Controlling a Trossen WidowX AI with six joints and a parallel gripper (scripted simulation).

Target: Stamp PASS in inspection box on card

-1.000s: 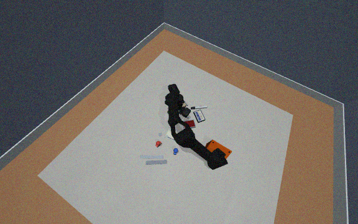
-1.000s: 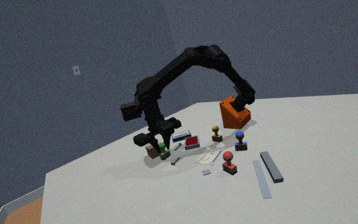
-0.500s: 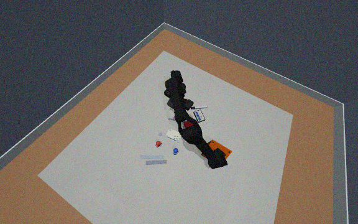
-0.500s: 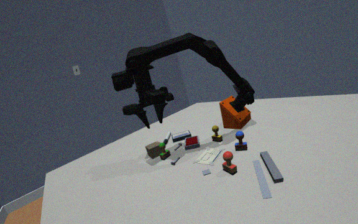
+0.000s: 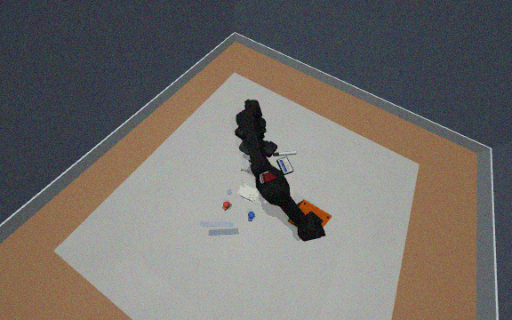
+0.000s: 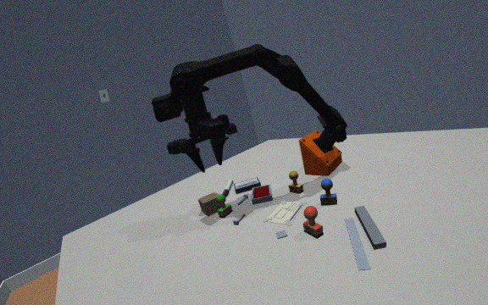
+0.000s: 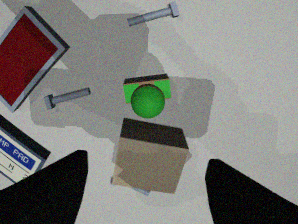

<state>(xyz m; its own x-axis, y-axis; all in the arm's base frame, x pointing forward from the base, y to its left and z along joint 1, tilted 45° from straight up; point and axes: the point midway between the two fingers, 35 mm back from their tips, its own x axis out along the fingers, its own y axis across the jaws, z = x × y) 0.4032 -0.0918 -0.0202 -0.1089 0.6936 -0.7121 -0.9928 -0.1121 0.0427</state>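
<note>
The green stamp stands upright on the bench, right beside a brown block. My gripper is open and empty, raised well above the stamp and block. The red ink pad lies uncovered, its lid beside it. The card lies flat in front of the pad, with a box outline on it; whether the box holds a print is too small to tell. The lettering under the green stamp is hidden.
The brown block touches or nearly touches the green stamp. Two bolts and a marker lie near. Red, blue and yellow stamps stand around the card. A ruler and grey bar lie beyond.
</note>
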